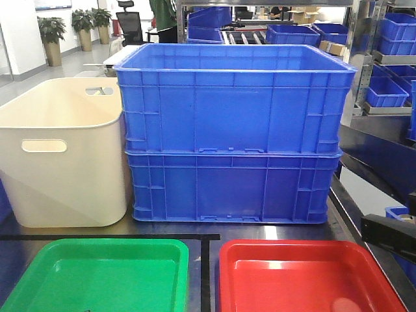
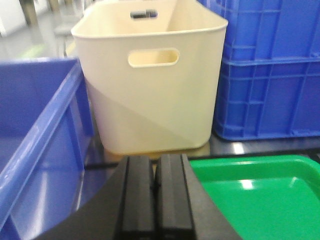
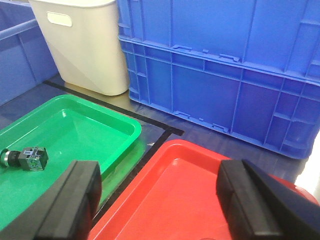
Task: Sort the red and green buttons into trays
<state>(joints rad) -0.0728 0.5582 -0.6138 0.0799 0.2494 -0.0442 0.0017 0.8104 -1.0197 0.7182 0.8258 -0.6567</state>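
The left gripper has its jaws pressed together with nothing between them, and it hangs at the front left of the desk by the left side of the green tray. The right gripper has its jaws spread wide and empty, beside the right edge of the red tray.

One button lies on its side in the green tray, toward that tray's left part; its cap colour is too dark and small to tell. It looks small, hard and light, probably smooth plastic that may skid on the glossy tray floor. A pinch across its boxy body looks safer than across the round cap.

Behind the trays stand a cream tub and two stacked blue crates.
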